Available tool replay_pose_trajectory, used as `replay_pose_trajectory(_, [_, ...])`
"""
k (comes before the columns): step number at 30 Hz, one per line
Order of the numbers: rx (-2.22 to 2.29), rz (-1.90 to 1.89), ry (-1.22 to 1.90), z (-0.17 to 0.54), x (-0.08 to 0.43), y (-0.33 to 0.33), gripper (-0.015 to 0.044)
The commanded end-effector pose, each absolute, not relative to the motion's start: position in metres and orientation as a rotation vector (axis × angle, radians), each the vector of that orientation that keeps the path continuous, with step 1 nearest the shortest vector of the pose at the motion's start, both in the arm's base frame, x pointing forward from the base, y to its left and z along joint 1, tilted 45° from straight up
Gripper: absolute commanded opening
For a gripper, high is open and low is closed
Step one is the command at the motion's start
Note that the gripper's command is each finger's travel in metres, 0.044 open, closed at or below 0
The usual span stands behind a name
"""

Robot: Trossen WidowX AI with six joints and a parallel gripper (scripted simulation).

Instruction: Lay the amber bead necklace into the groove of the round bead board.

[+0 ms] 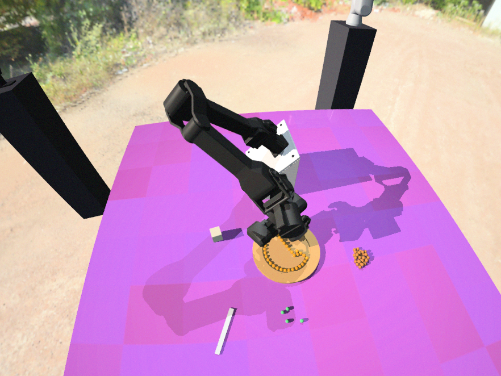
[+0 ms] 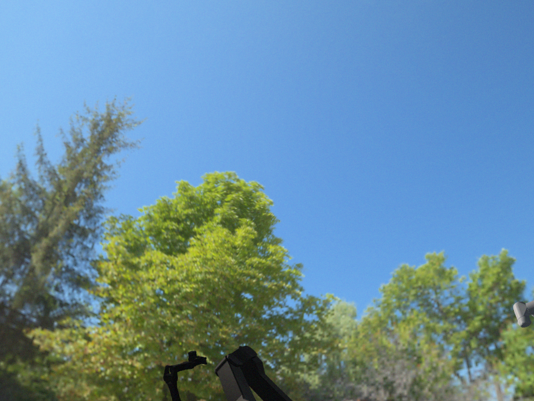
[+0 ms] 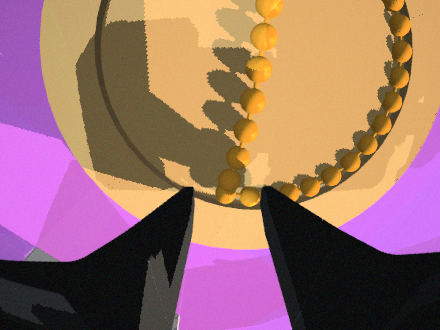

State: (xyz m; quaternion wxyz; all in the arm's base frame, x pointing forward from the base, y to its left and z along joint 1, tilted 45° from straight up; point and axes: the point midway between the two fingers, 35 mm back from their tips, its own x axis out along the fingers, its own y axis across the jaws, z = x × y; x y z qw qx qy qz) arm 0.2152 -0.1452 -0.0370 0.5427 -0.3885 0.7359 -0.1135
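Note:
The round bead board (image 1: 288, 278) (image 3: 65, 50) lies under my gripper. The amber bead necklace (image 1: 286, 270) (image 3: 263, 36) lies on it: a long arc follows the groove at the board's front and left in the top view, on the right in the wrist view. The rest runs as a loose strand across the board's middle, bunched near the right end of the arc in the top view. My gripper (image 3: 227, 195) is open above the groove, with a few beads near the groove line between and just beyond its tips. The groove's left side in the wrist view is bare. The arm hides the fingertips in the top view.
A cluster of darker orange beads (image 1: 360, 257) lies right of the board. Several small green beads (image 1: 301, 321) and a white bar (image 1: 225, 331) lie in front; a cream block (image 1: 216, 233) is to the left. The exterior view shows mostly sky and trees.

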Motion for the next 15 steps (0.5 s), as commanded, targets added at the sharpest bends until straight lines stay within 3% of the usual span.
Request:
replay_pose_trajectory(1, [-0.92, -0.272, 1.747, -0.0368, 0.2152, -0.1458, 0.0236])
replay_pose_trajectory(9, [-0.921, -0.267, 1.756, -0.0354, 0.2139, -0.1435, 0.044])
replay_pose_trajectory(15, [-0.917, -0.265, 1.759, -0.0331, 0.2142, -0.1414, 0.044])
